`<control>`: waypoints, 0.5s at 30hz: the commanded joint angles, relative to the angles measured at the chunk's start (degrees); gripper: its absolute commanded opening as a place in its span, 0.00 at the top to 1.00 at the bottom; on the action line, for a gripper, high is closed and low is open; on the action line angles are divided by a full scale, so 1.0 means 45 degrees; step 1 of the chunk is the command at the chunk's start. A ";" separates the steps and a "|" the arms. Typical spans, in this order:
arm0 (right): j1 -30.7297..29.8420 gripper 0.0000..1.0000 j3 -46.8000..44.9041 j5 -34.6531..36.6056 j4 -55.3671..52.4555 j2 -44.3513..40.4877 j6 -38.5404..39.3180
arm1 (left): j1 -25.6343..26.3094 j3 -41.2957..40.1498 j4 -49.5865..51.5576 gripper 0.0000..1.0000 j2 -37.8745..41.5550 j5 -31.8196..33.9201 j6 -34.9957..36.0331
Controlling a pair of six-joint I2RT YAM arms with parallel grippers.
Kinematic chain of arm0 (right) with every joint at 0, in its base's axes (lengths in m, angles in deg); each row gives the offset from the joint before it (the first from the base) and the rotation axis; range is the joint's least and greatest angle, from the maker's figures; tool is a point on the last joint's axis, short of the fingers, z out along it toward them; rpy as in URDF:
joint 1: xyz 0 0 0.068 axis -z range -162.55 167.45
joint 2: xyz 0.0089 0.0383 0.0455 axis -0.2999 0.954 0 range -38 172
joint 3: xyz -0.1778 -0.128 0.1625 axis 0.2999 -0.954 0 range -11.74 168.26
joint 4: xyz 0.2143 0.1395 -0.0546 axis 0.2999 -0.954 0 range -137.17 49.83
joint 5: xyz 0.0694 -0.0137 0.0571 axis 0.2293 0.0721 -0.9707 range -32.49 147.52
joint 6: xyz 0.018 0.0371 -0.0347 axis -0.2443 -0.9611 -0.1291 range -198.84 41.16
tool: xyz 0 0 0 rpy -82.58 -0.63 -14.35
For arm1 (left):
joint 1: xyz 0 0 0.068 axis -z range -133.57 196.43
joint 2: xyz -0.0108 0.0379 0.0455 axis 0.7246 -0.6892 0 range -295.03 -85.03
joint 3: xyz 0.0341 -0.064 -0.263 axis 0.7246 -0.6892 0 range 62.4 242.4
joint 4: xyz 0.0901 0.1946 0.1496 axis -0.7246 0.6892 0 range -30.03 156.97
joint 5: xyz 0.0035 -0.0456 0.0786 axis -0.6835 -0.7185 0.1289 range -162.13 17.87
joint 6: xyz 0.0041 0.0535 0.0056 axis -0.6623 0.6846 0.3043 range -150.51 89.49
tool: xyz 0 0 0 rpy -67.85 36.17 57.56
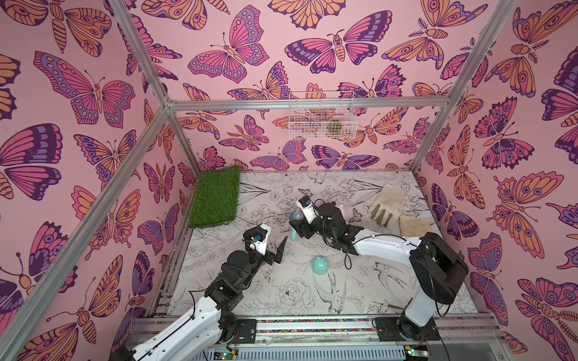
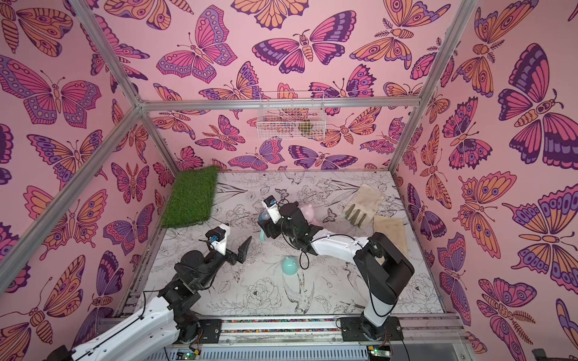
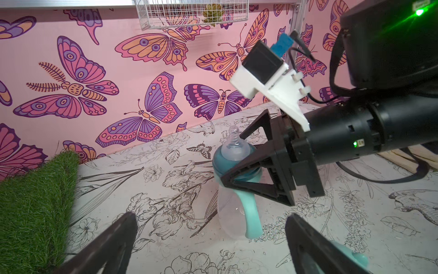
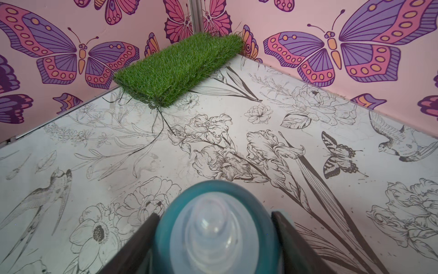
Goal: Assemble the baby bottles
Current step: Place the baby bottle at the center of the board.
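Far-left corner of the table (image 1: 281, 300), just the grass mat (image 1: 215, 197). Next along, the left gripper (image 3: 211, 214) hovers with fingers spread wide and nothing between them. Mid-table stands the teal bottle (image 3: 230, 211), base apparently on the surface, handled ring on and nipple up. The right gripper (image 3: 233, 157) is clamped on its collar from the right side. The teal dome cap (image 1: 320, 265) lies loose, nearer the front edge and well apart from both grippers. So this looks like capping time. The free left gripper needs to come down on that cap, lift it and seat it over the nipple while the right steadies the bottle. Behind the right arm sits a pink piece (image 2: 308, 212), partly hidden. Gloves (image 1: 387, 201) lie at the far-right corner.
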State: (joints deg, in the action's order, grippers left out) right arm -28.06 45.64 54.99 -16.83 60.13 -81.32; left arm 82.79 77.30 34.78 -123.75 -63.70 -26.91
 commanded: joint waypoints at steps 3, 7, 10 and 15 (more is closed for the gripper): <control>-0.0097 1.00 -0.0138 0.0512 0.1787 0.0237 0.0259 | -0.0126 -0.0231 0.0025 0.01 0.0055 0.0139 -0.0037; -0.0087 1.00 -0.0277 0.0631 0.1849 0.0362 0.0181 | -0.0136 -0.0256 0.0012 0.01 0.0034 0.0100 -0.0037; -0.0092 0.99 -0.0480 0.0731 0.1973 0.0385 0.0212 | -0.0161 -0.0283 0.0012 0.01 0.0050 0.0119 -0.0017; -0.0096 0.97 -0.0861 0.0917 0.1962 0.0268 0.0261 | -0.0181 -0.0341 -0.0041 0.01 0.0014 0.0139 0.0001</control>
State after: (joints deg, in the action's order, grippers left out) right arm -28.06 42.25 57.90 -10.80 61.35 -80.68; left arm 82.38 76.75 34.78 -123.75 -63.50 -26.91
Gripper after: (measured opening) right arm 0.709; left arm 0.990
